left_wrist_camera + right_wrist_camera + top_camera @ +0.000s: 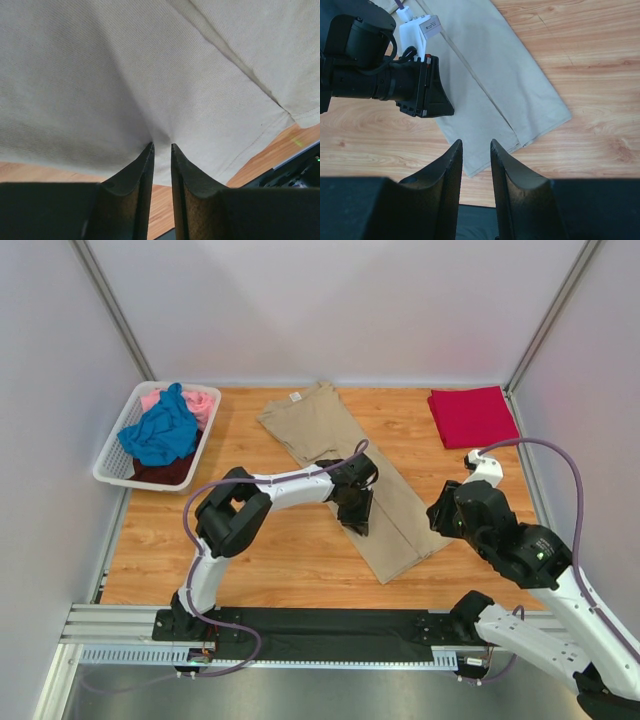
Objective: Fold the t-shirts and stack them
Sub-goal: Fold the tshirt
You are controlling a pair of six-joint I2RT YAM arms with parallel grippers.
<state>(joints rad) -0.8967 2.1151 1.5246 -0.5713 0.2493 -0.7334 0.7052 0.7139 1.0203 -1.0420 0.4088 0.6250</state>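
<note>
Two claws: both by the near end of the tan shirt (312, 428), a long folded strip lying aslant.
Left claw (161, 146): almost closed, its tips at the tan shirt, pinching nothing.
Right claw (476, 142): just right of the tan shirt, parted by a slit, holding nothing.
Red shirt (472, 415): folded, beyond the tan shirt, to its right.
Basket (112, 458): left of the tan shirt, holding the blue shirt (160, 430), pink shirt (202, 400) and dark shirt (165, 472).

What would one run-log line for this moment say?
left gripper: slightly open, empty, at tan shirt | right gripper: slightly open, empty | red shirt: folded
</note>
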